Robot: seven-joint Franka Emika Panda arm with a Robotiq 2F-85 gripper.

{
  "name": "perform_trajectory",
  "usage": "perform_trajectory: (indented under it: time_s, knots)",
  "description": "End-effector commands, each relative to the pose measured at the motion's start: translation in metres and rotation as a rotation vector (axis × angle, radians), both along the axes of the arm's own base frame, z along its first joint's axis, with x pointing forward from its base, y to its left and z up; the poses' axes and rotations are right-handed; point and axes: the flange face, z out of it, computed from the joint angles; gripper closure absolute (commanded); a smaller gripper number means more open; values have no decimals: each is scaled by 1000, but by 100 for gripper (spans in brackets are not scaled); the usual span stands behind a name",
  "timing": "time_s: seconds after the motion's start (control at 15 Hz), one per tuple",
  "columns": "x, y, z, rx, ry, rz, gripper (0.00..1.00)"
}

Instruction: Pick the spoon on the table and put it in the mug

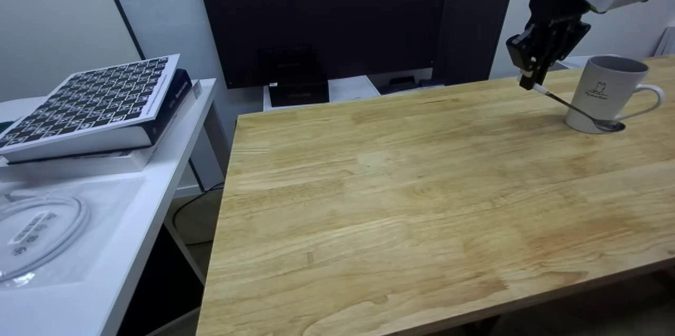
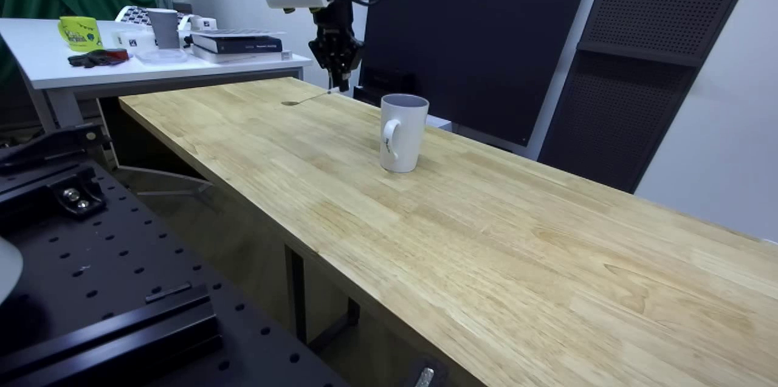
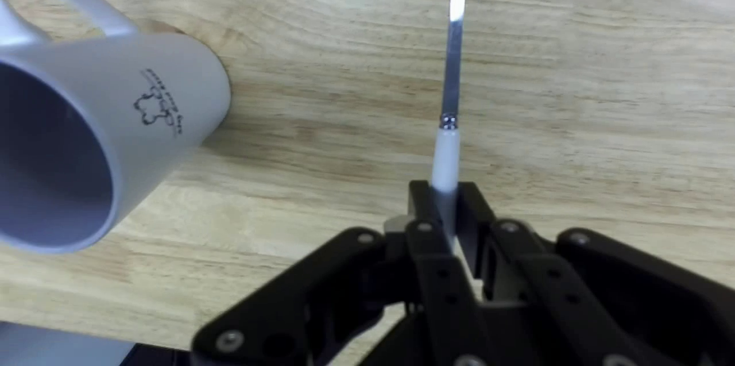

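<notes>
My gripper (image 3: 445, 199) is shut on the white handle end of the spoon (image 3: 452, 70). In the wrist view the spoon's shaft runs up out of the frame and its bowl is hidden. In both exterior views the spoon slants down from the gripper (image 1: 530, 80) (image 2: 340, 84) to its bowl (image 1: 609, 125) (image 2: 290, 102). I cannot tell whether the bowl touches the table (image 1: 401, 193) (image 2: 547, 253). The grey-white mug (image 1: 606, 90) (image 2: 406, 132) stands upright on the table. In the wrist view the mug (image 3: 161, 79) is left of the spoon, apart from it, with its dark opening visible.
A white counter (image 1: 124, 220) with books (image 1: 100, 109) and a bagged cable stands beside the table's end. In an exterior view it also holds a yellow-green mug (image 2: 81, 33) and a grey cup (image 2: 164, 28). A dark screen (image 2: 462, 41) stands behind the table.
</notes>
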Motion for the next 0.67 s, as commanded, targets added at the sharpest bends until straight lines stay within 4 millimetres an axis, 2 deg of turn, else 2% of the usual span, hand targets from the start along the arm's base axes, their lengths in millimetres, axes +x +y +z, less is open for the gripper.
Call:
perform_trajectory:
  time_s: [0.0,0.6]
  knots:
    - [-3,-15,30,-49,-25,-34,96]
    - [7,-50,60,-196,-209,-107,96]
